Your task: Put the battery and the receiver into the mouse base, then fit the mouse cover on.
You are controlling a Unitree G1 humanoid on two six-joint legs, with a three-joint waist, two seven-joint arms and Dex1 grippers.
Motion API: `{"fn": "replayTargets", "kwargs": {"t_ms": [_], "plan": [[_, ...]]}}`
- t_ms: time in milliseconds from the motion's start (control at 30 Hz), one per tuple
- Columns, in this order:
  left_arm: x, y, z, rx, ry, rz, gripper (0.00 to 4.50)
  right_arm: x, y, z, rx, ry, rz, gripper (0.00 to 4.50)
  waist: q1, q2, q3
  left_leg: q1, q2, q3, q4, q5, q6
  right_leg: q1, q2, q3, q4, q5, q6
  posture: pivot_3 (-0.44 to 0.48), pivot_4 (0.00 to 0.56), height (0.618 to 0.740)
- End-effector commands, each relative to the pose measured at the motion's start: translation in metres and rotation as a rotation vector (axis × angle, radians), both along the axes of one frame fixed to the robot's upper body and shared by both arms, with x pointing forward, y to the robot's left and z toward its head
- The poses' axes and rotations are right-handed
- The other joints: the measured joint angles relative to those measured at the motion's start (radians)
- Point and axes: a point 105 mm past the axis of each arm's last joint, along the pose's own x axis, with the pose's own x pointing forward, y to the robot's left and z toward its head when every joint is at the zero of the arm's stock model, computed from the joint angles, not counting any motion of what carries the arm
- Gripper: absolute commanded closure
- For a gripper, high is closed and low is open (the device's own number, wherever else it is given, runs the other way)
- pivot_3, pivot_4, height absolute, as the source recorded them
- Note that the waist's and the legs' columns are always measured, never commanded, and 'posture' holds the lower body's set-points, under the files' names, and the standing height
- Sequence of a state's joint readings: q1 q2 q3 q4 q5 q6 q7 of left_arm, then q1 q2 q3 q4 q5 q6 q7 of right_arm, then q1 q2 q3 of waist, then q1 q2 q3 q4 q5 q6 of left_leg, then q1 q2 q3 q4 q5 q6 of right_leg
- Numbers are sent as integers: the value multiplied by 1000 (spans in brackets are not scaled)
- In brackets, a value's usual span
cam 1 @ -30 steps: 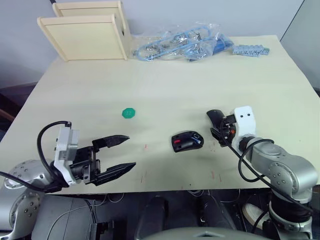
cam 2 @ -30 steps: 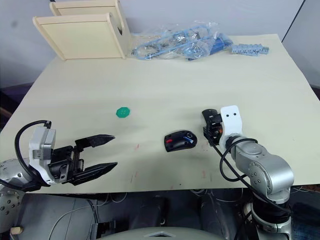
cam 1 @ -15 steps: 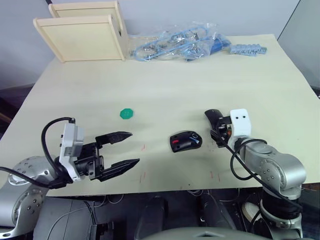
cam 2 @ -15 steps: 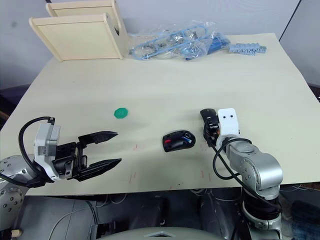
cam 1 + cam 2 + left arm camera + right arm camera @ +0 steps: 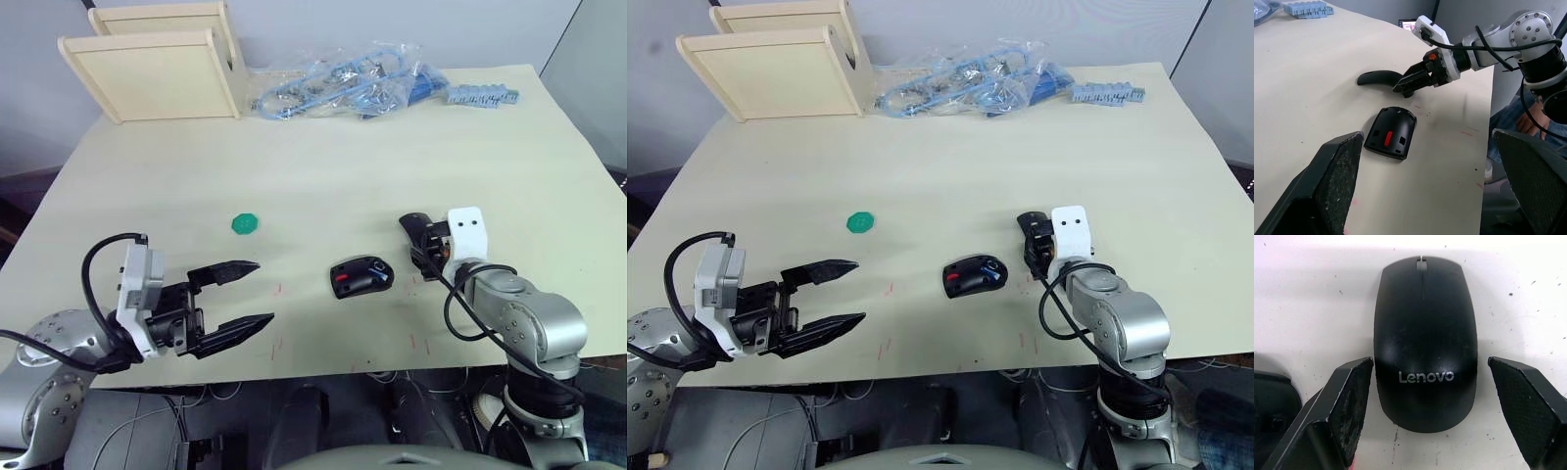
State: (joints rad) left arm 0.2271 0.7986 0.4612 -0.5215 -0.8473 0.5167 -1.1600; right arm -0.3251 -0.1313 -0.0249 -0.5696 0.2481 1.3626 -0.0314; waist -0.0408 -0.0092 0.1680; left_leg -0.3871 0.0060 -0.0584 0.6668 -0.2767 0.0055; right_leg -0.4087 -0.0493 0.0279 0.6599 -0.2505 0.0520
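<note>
The mouse base (image 5: 361, 278), a black shell with red inner parts, lies near the table's front edge. A blue bit in it looks like the battery (image 5: 381, 273). The receiver is hidden from me. Just right of the base lies the smooth black mouse cover (image 5: 1425, 342) with white lettering. My right gripper (image 5: 1430, 363) is open, with one finger on each side of the cover's lettered end and not touching it. My left gripper (image 5: 258, 293) hangs open and empty well left of the base.
A flat green disc (image 5: 243, 224) lies left of centre. At the back stand a wooden frame with two panels, a plastic bag of blue cables (image 5: 343, 83) and a blue block (image 5: 485, 96). The table's front edge (image 5: 323, 370) runs just below both grippers.
The right gripper has crept slightly closer over the cover. The left gripper has edged a little to the right. The whole view has shifted slightly.
</note>
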Motion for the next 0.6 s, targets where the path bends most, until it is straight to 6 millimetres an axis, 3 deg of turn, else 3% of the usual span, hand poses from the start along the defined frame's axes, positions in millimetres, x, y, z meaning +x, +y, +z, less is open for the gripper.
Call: {"fn": "replayTargets", "kwargs": {"t_ms": [33,600], "plan": [[-3,-4,8,9,-39,-22,0,3,2,13,-2,-62,7,525,0,0,0,0,0,0,0,0,0,0,0,0,0,0,0,0,150,740],[-3,-3,5,6,-34,-22,0,4,0,14,-1,-72,7,525,0,0,0,0,0,0,0,0,0,0,0,0,0,0,0,0,150,740]]}}
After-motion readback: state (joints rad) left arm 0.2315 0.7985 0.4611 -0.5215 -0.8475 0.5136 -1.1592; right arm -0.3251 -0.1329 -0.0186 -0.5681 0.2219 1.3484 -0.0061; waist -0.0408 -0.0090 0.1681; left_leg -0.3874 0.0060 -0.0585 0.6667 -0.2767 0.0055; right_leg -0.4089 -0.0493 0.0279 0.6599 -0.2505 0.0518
